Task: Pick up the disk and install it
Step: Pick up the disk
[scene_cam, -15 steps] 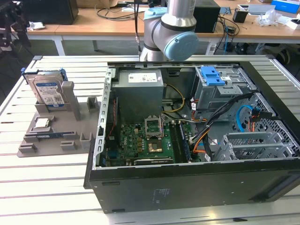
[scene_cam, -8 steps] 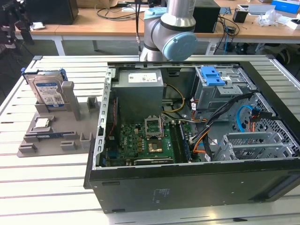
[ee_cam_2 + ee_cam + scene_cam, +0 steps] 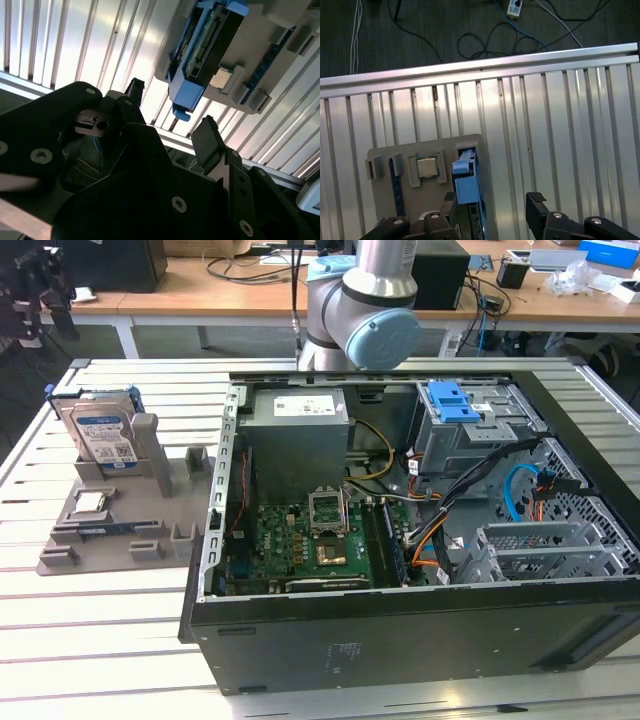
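The upright disk (image 3: 100,435) looks rigid, dense and shock-sensitive, best pinched across its blue-framed sides by the wide-spread, empty end effector (image 3: 170,101).

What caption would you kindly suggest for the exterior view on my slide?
Disk standing in its gray holder beside the open computer case.

My gripper (image 3: 171,106) has a matt black finish, with small bright metal screw heads set into it. The disk (image 3: 103,435) shows a silver metal face under a smooth white-and-blue label, with a blue plastic frame around its edges. The holder (image 3: 110,545) looks like matt grey plastic. The table (image 3: 100,640) is ribbed bare metal with a bright sheen. The computer case (image 3: 400,640) is matt black outside and dull grey sheet metal within.
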### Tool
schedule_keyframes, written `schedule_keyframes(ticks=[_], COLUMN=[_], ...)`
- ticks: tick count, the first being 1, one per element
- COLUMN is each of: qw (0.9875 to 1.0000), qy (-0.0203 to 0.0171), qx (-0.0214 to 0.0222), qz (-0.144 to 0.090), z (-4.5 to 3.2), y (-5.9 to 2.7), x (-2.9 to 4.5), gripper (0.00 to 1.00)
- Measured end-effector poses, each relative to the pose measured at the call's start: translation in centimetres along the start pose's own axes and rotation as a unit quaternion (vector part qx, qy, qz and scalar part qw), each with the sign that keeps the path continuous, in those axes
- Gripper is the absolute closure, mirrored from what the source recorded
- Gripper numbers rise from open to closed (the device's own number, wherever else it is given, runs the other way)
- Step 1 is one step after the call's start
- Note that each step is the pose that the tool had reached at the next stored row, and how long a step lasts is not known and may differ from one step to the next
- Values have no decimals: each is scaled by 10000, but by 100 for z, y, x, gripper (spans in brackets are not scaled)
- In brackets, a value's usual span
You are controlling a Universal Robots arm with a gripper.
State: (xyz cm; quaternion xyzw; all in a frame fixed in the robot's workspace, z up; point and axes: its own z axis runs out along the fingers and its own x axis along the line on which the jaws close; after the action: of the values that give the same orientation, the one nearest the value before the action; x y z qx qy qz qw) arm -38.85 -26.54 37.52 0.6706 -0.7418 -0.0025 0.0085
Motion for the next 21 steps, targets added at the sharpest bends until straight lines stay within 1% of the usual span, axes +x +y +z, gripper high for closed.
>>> schedule_keyframes(ticks=[2, 7, 8, 9, 13, 16, 19, 21], qw=[9999, 9993, 9986, 9986, 9986, 9985, 9984, 9983], qy=[25, 36, 56, 68, 70, 70, 76, 77], qx=[4, 7, 10, 10, 10, 11, 12, 12], qz=[-154, -385, -523, -523, -523, -540, -558, -571], z=[14, 40, 77, 119, 234, 268, 336, 398], y=[0, -3, -61, -86, -118, -112, -106, -108], x=[6, 22, 170, 345, 333, 269, 205, 202], gripper=[34, 34, 34, 34, 34, 34, 34, 34])
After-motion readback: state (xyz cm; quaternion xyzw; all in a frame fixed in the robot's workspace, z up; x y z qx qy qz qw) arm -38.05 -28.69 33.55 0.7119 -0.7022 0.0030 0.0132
